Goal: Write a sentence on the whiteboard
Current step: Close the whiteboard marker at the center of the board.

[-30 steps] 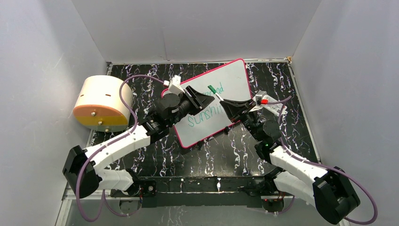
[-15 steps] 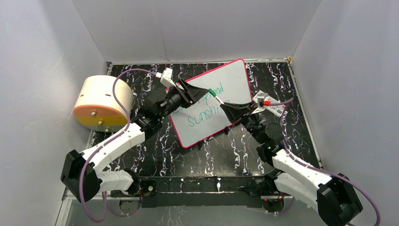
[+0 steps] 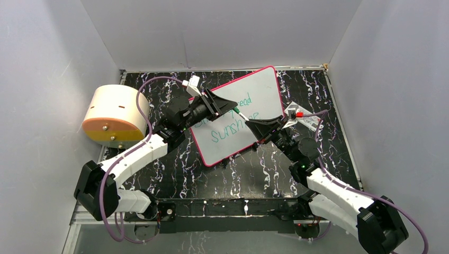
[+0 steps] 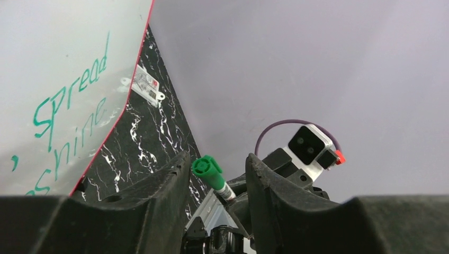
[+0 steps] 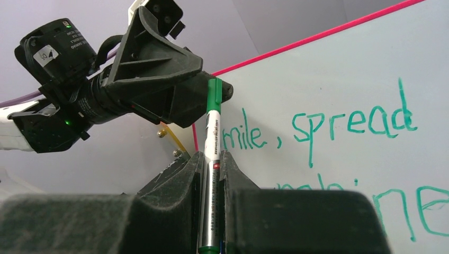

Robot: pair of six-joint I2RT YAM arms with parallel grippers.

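Moved: left end effector (image 4: 217, 164) closed in on marker (image 5: 212, 137) | left: wide, straddling green end | right end effector (image 5: 210, 156): clamped on marker | whiteboard (image 3: 225, 148) flat on worktop (image 3: 265, 169), sentence (image 5: 349, 124) written | risk: misaligned closing knocks marker loose

White-black arms (image 3: 132, 159), purple cables (image 3: 138, 100)

Pink-rimmed whiteboard (image 3: 263, 87) flat, askew on table, teal two-line sentence (image 3: 227, 130).

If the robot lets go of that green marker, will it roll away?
Probably: the marker is a slim round tube, so it would likely roll. It looks stiff and light, standing straight though the right gripper pinches only its lower part. Its smooth plastic might slip.
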